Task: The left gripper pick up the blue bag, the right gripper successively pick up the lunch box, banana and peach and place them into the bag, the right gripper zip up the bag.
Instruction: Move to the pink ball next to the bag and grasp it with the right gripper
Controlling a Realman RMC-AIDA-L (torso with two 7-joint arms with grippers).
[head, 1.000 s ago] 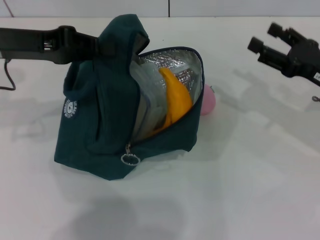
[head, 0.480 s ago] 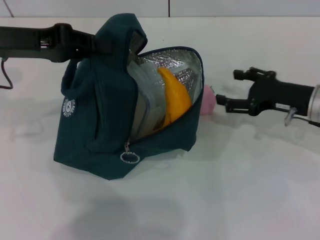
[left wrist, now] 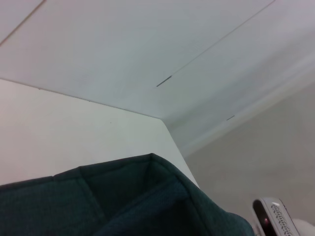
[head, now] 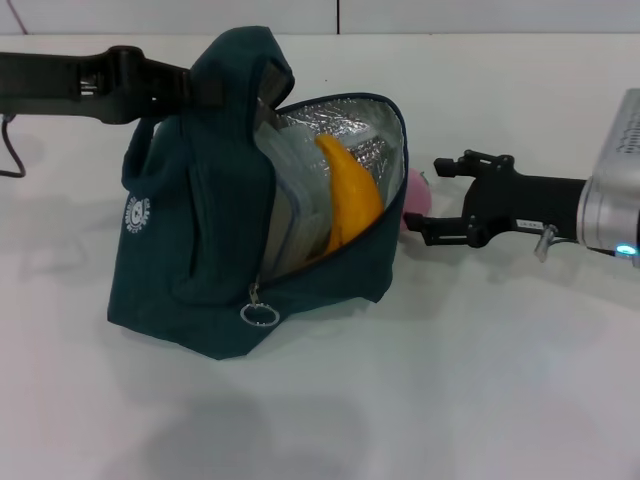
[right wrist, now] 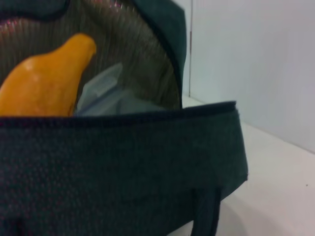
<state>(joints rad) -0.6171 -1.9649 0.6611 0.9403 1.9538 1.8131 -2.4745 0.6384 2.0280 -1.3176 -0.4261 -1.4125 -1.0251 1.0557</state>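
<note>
The blue bag [head: 200, 250] stands on the white table [head: 480, 380], mouth open to the right, foil lining showing. Inside it lean the clear lunch box [head: 290, 200] and the orange banana [head: 350, 195]; the right wrist view shows the banana [right wrist: 44, 83] and lunch box [right wrist: 108, 93] over the bag's rim [right wrist: 123, 157]. My left gripper [head: 195, 88] comes in from the left, shut on the bag's top fabric [left wrist: 138, 196]. The pink peach [head: 414, 198] lies on the table just behind the bag's right edge, partly hidden. My right gripper [head: 426, 197] is open, level with the peach, one fingertip on either side.
A zipper ring pull [head: 260, 316] hangs at the bag's front bottom. A dark cable [head: 14, 150] lies at the far left edge. Bare table surface stretches in front of the bag and to the right.
The right arm has come down from the far right and moved left, bringing its open fingers up to the peach. The bag and left gripper have stayed nearly still.
</note>
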